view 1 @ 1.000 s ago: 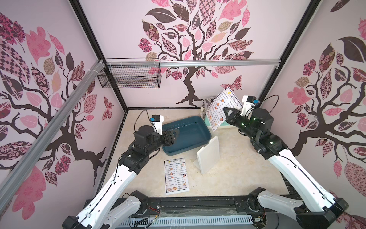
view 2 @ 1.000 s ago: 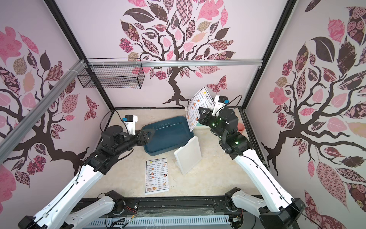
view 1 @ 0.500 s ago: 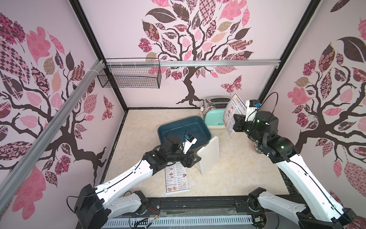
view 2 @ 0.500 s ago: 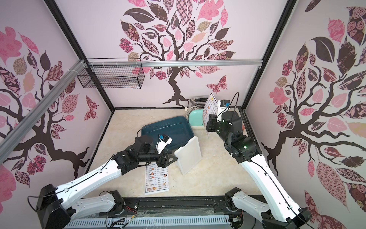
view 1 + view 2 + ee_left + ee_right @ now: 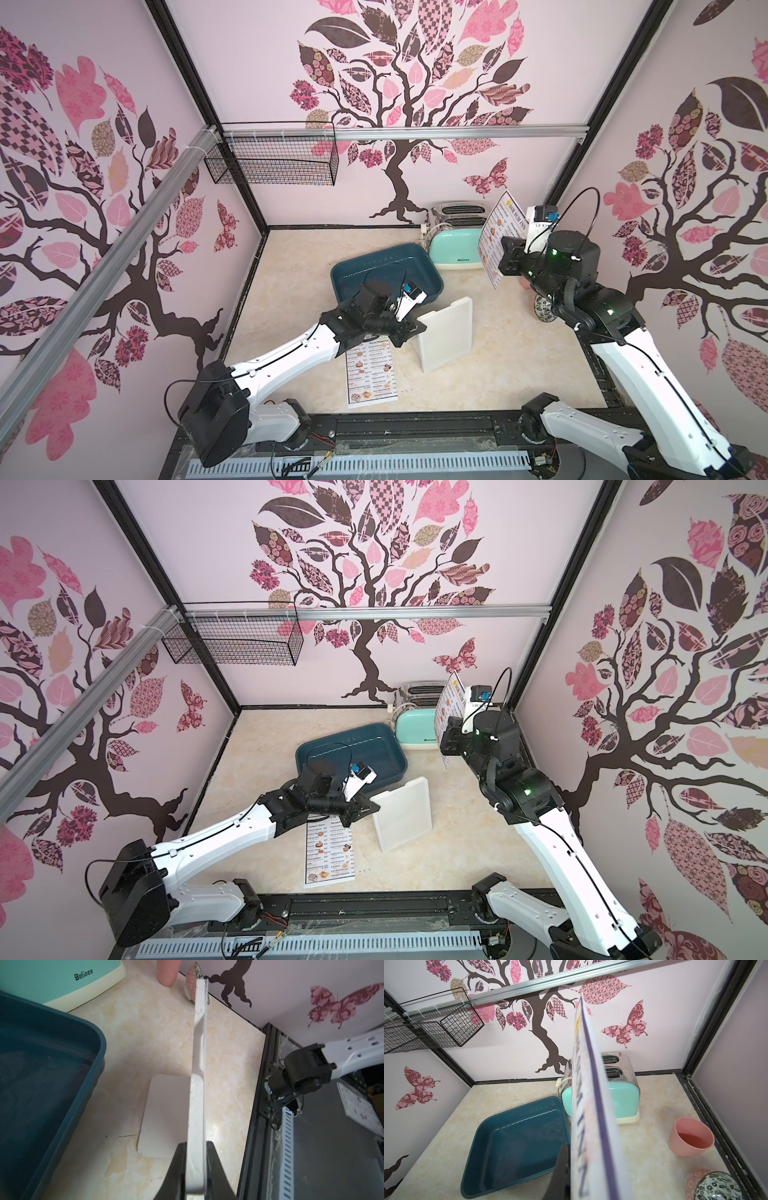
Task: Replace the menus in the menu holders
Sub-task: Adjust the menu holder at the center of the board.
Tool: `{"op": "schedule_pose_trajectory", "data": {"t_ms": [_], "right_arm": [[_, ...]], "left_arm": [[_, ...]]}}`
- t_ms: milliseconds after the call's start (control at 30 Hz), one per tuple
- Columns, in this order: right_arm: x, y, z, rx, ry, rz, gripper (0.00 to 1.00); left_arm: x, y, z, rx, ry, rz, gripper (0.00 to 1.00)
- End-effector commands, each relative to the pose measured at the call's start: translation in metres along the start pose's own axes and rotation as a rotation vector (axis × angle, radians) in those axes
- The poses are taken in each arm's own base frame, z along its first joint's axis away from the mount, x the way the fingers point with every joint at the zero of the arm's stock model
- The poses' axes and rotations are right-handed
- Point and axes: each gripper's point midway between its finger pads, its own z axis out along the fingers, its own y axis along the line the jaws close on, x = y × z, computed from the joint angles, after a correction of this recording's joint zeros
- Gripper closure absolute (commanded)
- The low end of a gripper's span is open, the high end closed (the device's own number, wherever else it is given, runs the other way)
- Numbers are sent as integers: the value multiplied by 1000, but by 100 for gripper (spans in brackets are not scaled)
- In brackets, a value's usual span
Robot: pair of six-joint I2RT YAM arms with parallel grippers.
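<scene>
The white menu holder (image 5: pixel 446 332) (image 5: pixel 403 812) stands upright on its flat foot mid-table. My left gripper (image 5: pixel 409 328) (image 5: pixel 361 810) is shut on its near upright edge. In the left wrist view both dark fingers (image 5: pixel 178 1167) press the holder's panel (image 5: pixel 198 1064) seen edge-on, with my left gripper (image 5: pixel 196 1153) at its end. One menu (image 5: pixel 372 374) (image 5: pixel 330 854) lies flat on the table beside the holder, partly under the left arm. My right gripper (image 5: pixel 505 257) (image 5: pixel 446 742) (image 5: pixel 571 1167) is shut on a second menu (image 5: pixel 498 243) (image 5: pixel 449 712) (image 5: pixel 591 1105), held upright in the air at the back right.
A dark teal tray (image 5: pixel 376 254) sits behind the holder, with a mint toaster (image 5: pixel 453 245) behind it. A pink cup (image 5: pixel 691 1138) and a patterned bowl (image 5: pixel 714 1186) stand by the right wall. A wire basket (image 5: pixel 274 160) hangs on the back left rail.
My left arm swung from the tray's left side across to the holder, and its jaws closed on the holder's edge. My right arm carried its menu back toward the right wall.
</scene>
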Motion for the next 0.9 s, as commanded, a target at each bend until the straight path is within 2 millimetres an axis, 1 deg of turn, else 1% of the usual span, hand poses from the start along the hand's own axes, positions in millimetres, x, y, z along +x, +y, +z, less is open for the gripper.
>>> {"op": "schedule_pose_trajectory", "data": {"t_ms": [0,100,200,300,400,533,633,800,833,867], "right_arm": [[-10,-2,-7,23,5,-36,100],[-14,-1,-9,23,14,-86,100],[-14,-2,-13,18,21,-143,100],[-9,4,-18,-31,35,-201,100],[-1,15,-26,-110,56,-249,100],[13,27,-33,-207,112,-296,100],[26,31,-37,-249,157,-330,100],[35,41,-47,-333,175,-388,100],[38,42,-50,-351,177,-396,100],[40,44,-52,-365,181,-405,100]], "left_arm": [[-20,-9,-3,55,-39,128,100],[-19,-8,-4,106,-21,225,100],[-22,-9,-13,221,-16,335,100],[-21,-7,-23,304,11,441,100],[-13,-6,-26,376,73,503,100],[-12,-2,-17,453,111,488,100],[-11,2,-8,488,138,479,100],[-6,18,3,453,189,497,100],[-6,22,5,438,194,501,98],[-8,24,7,427,193,499,94]]}}
